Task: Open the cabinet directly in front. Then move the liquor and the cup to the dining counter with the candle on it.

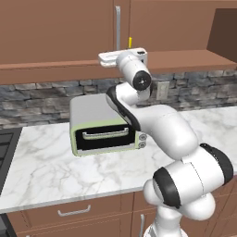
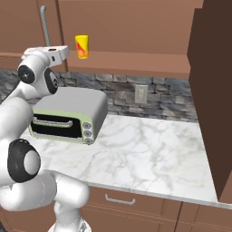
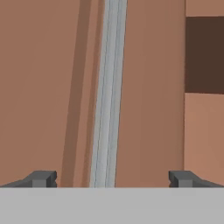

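A: Which step would you say is in hand?

B: The first one, opening the brown wooden wall cabinet (image 1: pixel 60 28). In the hand view a vertical silver bar handle (image 3: pixel 107 94) runs up the middle of the frame on a flat brown door, and the gripper (image 3: pixel 113 178) faces it with its jaws spread wide, one dark tip at each lower corner and nothing between them.

A: So the handle isn't gripped yet?

B: No. It sits between the tips but beyond them. I'd judge the next move calls for a short push forward until the bar lies between the jaws, then closing on it and pulling out in an arc about the hinge.

A: And the arm's pose?

B: In the left base view it rises from the lower right, bends over the grey-and-green toaster oven (image 1: pixel 104 125) on the white marble worktop (image 1: pixel 41 162), and holds the hand level at upper centre, just below the handle (image 1: pixel 118 25).

A: Where are the things to be moved?

B: The yellow tapered cup with a red-orange mark (image 2: pixel 82 46) stands at the upper left of the right base view, right of the hand, where the cabinet already looks open. I can't make out the bottle.
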{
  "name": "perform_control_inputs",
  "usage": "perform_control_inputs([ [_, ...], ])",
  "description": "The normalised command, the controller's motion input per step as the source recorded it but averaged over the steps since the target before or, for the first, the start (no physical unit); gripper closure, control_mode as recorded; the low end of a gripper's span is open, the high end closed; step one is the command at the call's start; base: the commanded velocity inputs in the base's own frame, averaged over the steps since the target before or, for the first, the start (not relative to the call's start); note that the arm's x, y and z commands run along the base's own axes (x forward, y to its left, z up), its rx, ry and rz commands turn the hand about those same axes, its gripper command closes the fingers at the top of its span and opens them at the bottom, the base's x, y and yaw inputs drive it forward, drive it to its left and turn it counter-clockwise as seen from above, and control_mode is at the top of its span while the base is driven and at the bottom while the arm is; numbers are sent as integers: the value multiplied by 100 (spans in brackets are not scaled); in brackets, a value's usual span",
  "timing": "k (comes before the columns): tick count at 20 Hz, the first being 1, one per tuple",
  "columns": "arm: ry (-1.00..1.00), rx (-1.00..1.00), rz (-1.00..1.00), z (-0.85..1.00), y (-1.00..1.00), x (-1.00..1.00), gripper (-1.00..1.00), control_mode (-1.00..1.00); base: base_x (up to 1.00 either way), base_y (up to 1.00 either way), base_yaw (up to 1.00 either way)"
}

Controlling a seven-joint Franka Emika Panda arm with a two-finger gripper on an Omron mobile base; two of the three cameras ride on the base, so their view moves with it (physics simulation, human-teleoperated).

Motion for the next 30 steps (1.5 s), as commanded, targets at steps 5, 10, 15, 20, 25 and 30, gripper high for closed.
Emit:
perform_control_inputs([
  [5, 0, 0, 0, -12, 18, 46, 100, -100, 0, 0, 0],
  [10, 1, 0, 0, -1, 2, 24, 100, -100, 0, 0, 0],
  [15, -1, 0, 0, 0, 0, 0, 100, -100, 0, 0, 0],
  [20, 5, 0, 0, 0, 0, -16, 100, -100, 0, 0, 0],
  [25, 10, -3, 0, 0, 14, -88, 100, -100, 0, 0, 0],
  [30, 12, -8, 0, -4, 31, -100, 100, -100, 0, 0, 0],
])
